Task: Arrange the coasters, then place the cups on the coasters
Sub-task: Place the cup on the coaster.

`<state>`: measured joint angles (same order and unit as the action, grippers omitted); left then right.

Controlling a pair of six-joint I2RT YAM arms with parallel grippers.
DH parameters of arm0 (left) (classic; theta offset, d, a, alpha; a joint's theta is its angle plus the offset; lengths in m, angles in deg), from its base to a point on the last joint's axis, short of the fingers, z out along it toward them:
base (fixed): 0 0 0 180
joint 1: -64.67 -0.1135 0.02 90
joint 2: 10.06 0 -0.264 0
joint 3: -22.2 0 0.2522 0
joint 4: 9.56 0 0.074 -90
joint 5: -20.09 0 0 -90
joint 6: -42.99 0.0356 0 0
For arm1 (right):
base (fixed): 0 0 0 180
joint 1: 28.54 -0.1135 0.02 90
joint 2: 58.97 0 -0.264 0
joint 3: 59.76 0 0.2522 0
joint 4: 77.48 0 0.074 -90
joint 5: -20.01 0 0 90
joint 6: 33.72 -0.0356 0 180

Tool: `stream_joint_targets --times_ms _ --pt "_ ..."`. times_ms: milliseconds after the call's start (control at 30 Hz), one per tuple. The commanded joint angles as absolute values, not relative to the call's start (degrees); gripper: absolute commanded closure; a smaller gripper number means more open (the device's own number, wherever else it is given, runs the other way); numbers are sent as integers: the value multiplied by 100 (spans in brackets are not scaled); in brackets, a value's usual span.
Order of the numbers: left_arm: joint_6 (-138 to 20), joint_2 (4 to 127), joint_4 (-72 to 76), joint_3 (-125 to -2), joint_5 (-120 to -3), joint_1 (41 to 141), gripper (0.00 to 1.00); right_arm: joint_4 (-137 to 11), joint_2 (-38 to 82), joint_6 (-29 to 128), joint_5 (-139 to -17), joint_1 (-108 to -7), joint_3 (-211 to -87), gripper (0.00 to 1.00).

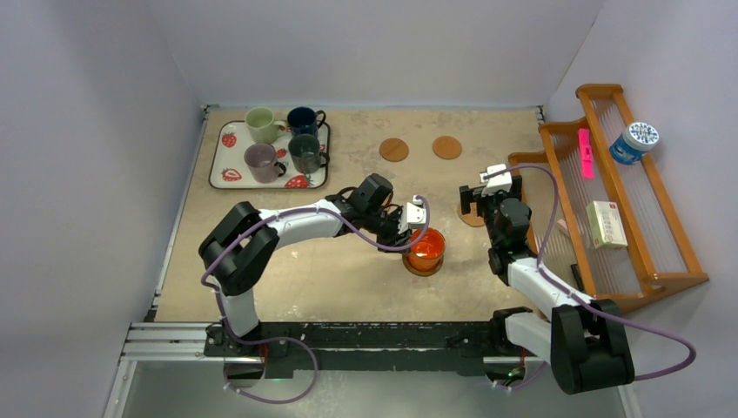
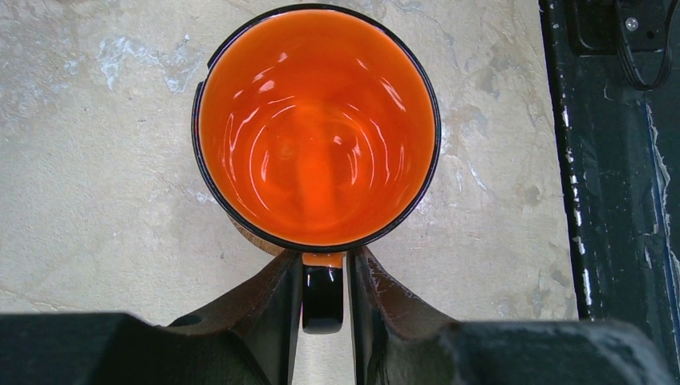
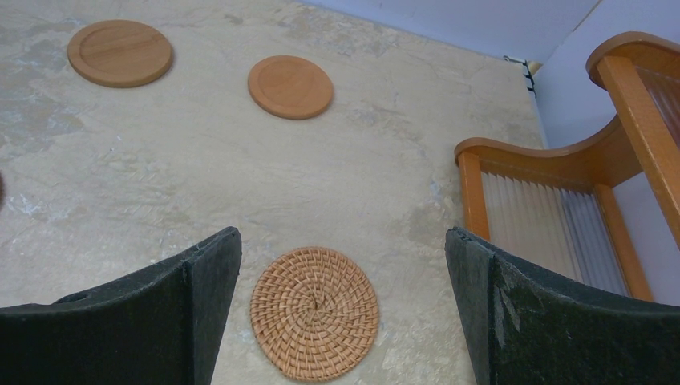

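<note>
Mug handle [image 2: 323,298] pinched by left fingers [image 2: 269,317]; right fingers [image 3: 196,301] spread above round woven coaster [image 3: 314,311]

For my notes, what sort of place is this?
Likely a robot lab bench: white walls box in the table, two arms are bolted to its rail, and the left claw grips a cup.
</note>
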<state>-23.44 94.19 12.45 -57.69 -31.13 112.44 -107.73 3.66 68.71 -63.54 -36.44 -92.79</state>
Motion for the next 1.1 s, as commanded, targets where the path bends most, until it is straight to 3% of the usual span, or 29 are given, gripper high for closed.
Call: stream_joint_targets --times_ms 0,233,533,967,1067 --pt "-2274 9390 1238 -6019 -2929 11275 69 -10978 363 6816 -6388 -3619 -9330 1" --pt "-2142 9289 1436 -6108 -2988 11273 51 -10969 343 6810 -6402 -3610 -9330 1" --pt "-1995 9074 1474 -6052 -3098 11266 19 -10970 334 6811 -6408 -3609 -9329 1" --pt "-1882 7859 1295 -5908 -3958 11232 12 -10946 343 6806 -6428 -3601 -9338 1" --pt "-1989 7497 1154 -5848 -4336 11186 1 -10944 325 6802 -6424 -3594 -9338 1"
